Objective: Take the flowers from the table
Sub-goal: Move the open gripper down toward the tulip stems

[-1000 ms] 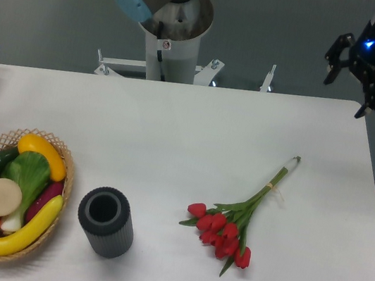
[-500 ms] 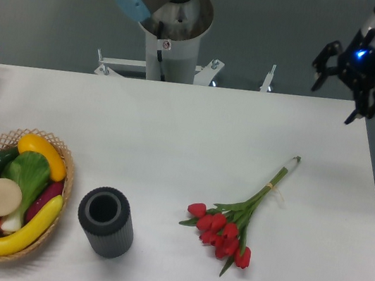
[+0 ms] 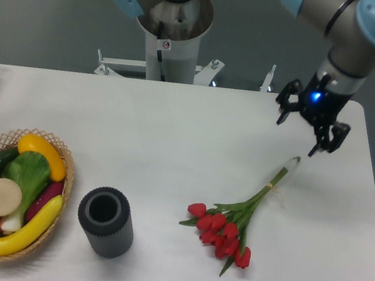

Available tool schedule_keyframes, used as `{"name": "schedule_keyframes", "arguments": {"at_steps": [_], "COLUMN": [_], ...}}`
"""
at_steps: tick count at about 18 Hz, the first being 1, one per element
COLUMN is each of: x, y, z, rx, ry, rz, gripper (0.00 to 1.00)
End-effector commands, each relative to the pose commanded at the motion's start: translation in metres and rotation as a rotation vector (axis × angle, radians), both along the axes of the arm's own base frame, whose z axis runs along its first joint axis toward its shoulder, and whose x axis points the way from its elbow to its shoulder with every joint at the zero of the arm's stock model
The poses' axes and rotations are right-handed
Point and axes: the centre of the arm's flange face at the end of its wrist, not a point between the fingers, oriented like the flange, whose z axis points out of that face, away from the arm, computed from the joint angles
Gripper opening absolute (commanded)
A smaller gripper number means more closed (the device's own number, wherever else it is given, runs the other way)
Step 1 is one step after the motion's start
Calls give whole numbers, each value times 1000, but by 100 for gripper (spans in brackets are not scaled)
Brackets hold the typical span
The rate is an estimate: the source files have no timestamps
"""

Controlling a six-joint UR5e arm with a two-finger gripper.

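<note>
Flowers: the bunch of red tulips with long green stems (image 3: 234, 226) lies flat on the large white tabletop (image 3: 173, 138), right of centre in the frame. Blooms point to the lower left; the tied stem ends point to the upper right.
Gripper: the black two-finger gripper (image 3: 308, 128) hangs in the upper right of the frame, above and just beyond the stem tips. The fingers are spread apart and hold nothing.
Contact: none; gripper and flowers are apart.
Handling: judged light, soft and easily crushed. The blooms and leaves would likely bruise or bend under pressure, and the thin stems may slip or splay if pinched loosely.
Grasp point: the bundled stems near the tie, midway along the bunch, appear firmest; closing across the stems rather than along them seems best.
Other objects: a dark ribbed cylindrical cup (image 3: 106, 221) stands lower centre; a woven basket of fruit and vegetables (image 3: 67, 173) sits lower left, both well apart from the flowers.
</note>
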Motion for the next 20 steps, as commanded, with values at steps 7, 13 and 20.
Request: {"name": "schedule_keyframes", "arguments": {"at_steps": [7,13,20], "x": [-5,-7,-11], "y": [28,51,62], "z": [-51,-78,-105], "rx": [-13,-25,-26], "ry": [-40,-81,-86], "rz": [-40,-12,35], "gripper": [100,100,100]}}
